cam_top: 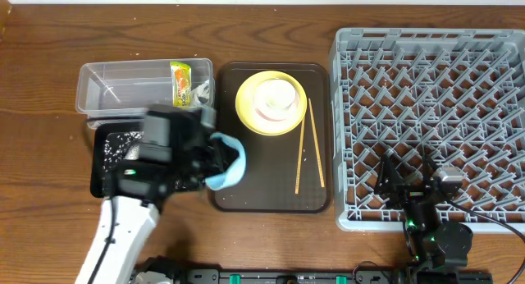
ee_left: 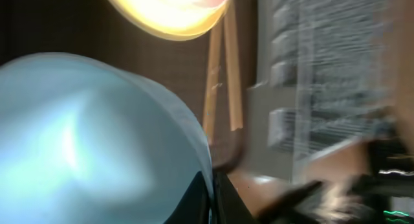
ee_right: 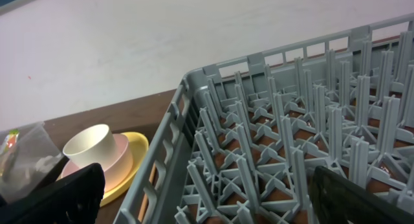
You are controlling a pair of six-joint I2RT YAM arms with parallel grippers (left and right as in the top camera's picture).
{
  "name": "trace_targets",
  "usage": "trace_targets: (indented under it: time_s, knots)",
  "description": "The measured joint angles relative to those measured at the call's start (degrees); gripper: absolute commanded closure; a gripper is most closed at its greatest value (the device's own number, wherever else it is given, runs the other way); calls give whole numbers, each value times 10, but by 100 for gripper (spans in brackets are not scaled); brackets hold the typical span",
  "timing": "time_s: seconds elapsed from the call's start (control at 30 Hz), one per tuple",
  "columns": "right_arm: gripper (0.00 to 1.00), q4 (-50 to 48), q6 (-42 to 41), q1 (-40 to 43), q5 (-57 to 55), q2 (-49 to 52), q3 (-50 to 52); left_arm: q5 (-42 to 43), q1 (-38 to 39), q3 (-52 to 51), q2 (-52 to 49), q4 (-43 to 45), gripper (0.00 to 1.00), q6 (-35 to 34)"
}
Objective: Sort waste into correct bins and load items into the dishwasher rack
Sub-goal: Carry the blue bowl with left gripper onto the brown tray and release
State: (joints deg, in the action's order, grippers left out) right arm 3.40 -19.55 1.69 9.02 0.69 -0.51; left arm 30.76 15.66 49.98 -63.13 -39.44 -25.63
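Bowl [cam_top: 230, 165], light blue and smooth, is hanging tilted in the left gripper [cam_top: 215, 157], which is holding it tight over the left edge of the dark brown serving tray [cam_top: 246, 200]. That tray is sitting on a wooden table [cam_top: 49, 46]. On it, a white cup [cam_top: 275, 93] is sitting in a pink bowl [cam_top: 267, 114] on a yellow plate [cam_top: 244, 99], with chopsticks [cam_top: 305, 148] lying beside. Rice grains [cam_top: 123, 140] are lying in the black tray [cam_top: 102, 173], and a snack wrapper [cam_top: 180, 80] in the clear tub [cam_top: 115, 79]. The right gripper [cam_top: 406, 173] is hanging wide open over the grey dishwasher rack [cam_top: 426, 71].
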Motion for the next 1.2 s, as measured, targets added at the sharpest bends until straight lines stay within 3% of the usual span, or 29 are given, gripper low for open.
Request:
trace_targets:
  time_s: [0.13,0.37,0.63,0.87,1.03,1.2]
  knots:
    - [1,0,0,0,0,0,0,-118,103,0,-33,-6,94,-1]
    - [1,0,0,0,0,0,0,-227,191,0,-121,-4,94,-16]
    - [1,0,0,0,0,0,0,-254,207,0,-207,17,94,-32]
    - [1,0,0,0,0,0,0,-260,208,0,-217,30,93,-41]
    - [1,0,0,0,0,0,0,-263,208,0,-218,33,83,-42]
    - [1,0,0,0,0,0,0,-265,208,0,-218,42,65,-40]
